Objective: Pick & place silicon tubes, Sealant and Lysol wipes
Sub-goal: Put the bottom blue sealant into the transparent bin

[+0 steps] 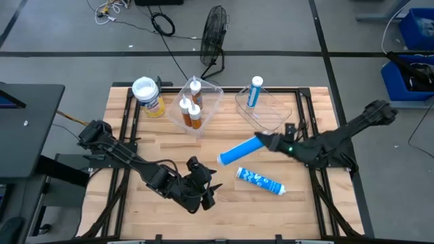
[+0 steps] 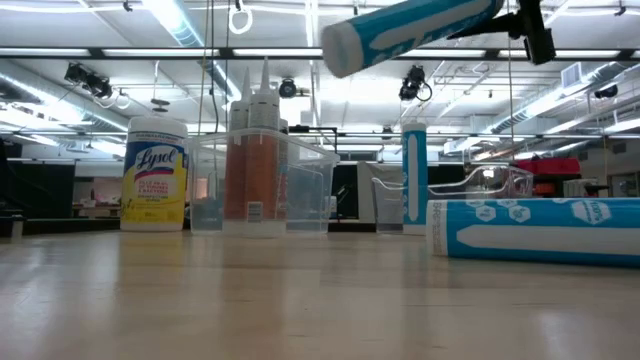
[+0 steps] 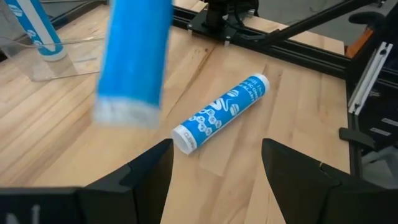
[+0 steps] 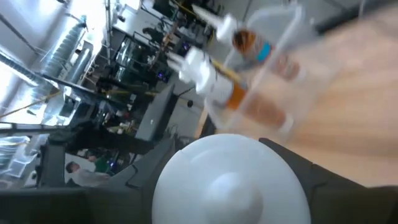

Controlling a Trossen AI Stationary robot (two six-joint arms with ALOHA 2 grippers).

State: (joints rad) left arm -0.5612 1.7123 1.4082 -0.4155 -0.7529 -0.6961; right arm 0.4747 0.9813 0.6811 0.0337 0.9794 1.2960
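Note:
A blue sealant tube (image 1: 239, 151) hangs in the air over the table's middle, with my right gripper (image 1: 269, 143) shut on it; in the low view the tube (image 2: 410, 28) is high above the table. A second blue-and-white sealant tube (image 1: 260, 181) lies on its side on the wood. My left gripper (image 3: 214, 174) stands open near the front edge, pointing at that lying tube (image 3: 221, 112) and touching nothing. The yellow Lysol wipes (image 1: 149, 97) stand upright at the back left. Orange-brown silicon tubes (image 1: 191, 108) stand in a clear bin. My right gripper pinches the blue tube between its two fingers at its white round end (image 4: 186, 180), the end nearest the table's right side. The fingers come about level from the right and lie along the tube. The tube is lifted clear, its free end (image 2: 345, 50) tipped slightly down.
A second clear bin (image 1: 264, 108) at the back right holds one upright blue tube (image 1: 255, 91). Black frame rails (image 1: 302, 115) run along the table's sides. Bare wood lies between the lying tube and the bins.

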